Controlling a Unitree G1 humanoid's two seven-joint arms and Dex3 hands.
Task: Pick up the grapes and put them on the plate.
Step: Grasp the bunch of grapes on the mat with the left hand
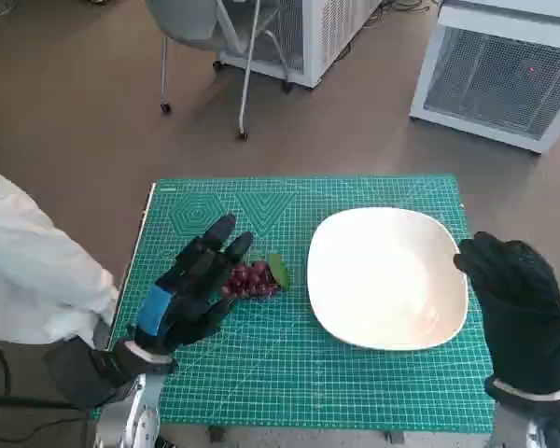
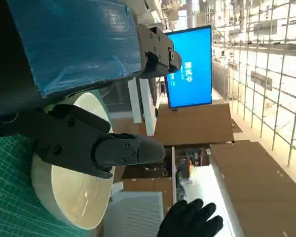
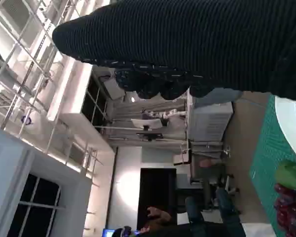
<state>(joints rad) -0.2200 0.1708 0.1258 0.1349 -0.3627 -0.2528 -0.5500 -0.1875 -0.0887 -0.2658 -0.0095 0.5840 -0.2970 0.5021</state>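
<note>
- The robot's left hand hovers well above the green cutting mat on the worktop, fingers spread and holding nothing, their tips still clear of the grapes — a pose that reads as the reach before a grasp rather than the grasp itself.
- The grapes, a small dark-red bunch with a green leaf at their 2 o'clock side, lie on the mat at about 9 o'clock from the plate, close to its rim but apart from it; in the head view they are still on the mat, so the pick-up looks not yet made.
- The white plate sits bare at the mat's 3 o'clock half, seemingly kept near the fruit so that the carry is short.
- The right hand, in its black knitted glove, hangs at the plate's 3 o'clock edge with fingers apart and nothing in them, apparently parked out of the left arm's path.
- From the left wrist camera the black fingers stand parted before the plate's pale wall; the grapes do not show there.
- A person's white trouser leg shows at the mat's 9 o'clock side.
</note>
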